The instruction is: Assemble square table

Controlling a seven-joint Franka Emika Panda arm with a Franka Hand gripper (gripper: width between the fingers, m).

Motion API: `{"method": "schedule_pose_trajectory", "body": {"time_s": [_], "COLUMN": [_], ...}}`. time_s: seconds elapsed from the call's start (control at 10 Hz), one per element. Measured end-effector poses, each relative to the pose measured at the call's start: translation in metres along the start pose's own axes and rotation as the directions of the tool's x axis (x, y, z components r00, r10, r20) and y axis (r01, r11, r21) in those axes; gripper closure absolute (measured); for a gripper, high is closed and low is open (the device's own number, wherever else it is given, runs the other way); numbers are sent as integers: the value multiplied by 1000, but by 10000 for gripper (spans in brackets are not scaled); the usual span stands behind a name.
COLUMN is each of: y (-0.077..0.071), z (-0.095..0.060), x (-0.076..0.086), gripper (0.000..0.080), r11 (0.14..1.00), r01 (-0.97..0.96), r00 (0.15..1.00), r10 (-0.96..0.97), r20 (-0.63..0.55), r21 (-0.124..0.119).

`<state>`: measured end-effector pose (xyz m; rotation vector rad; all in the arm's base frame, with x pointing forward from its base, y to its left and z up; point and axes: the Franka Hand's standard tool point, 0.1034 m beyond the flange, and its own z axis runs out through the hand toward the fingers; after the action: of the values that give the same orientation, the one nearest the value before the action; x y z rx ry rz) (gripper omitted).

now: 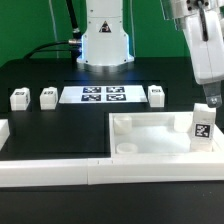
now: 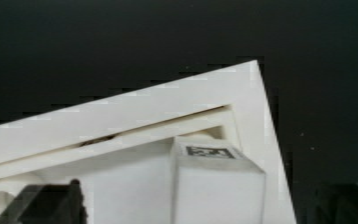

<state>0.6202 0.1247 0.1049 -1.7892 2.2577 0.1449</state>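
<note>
The gripper (image 1: 211, 100) hangs in the air at the exterior view's right side, with its fingers pointing down. It is wide open and has nothing in it. In the wrist view I can see one dark finger (image 2: 51, 203). It stands apart from the leg and does not touch it. The other finger is too dark to make out.

Just below the gripper stands one white leg (image 1: 200, 128). It is upright, and its black-and-white tag faces the exterior view. The leg stands in a corner of the table top (image 1: 150, 135), close to the raised rim. I cannot tell if it sits down in the round hole there.

The table top is a white square tray. It lies flat on the black table (image 1: 40, 75), under the gripper and reaching away from it toward the exterior view's left.

Three more legs (image 1: 47, 96) lie on the table. One is near the gripper, just past the far edge of the tray. The other two are well apart from it, far over at the exterior view's left. The marker board (image 1: 103, 95) lies between those legs.

Long white rails (image 1: 50, 170) run along the near edge, touching the tray's side.
</note>
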Motion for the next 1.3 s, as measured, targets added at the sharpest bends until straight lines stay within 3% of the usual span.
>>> {"method": "schedule_pose_trajectory", "body": {"time_s": [0.4,0.7,1.1,1.3], "y": [1,20,21,22], "z": [-1,-23,-22,-21], "x": [-1,-7,-9,-7], "gripper": [151,151,151,151], "r11": [997,955,847,738], "r01": [78,296,532,675], "r00": [997,955,847,738], "r10": [-78,-296,-532,-675], "r20": [0,9,8,8], "r21": [0,-2,-2,-3]}}
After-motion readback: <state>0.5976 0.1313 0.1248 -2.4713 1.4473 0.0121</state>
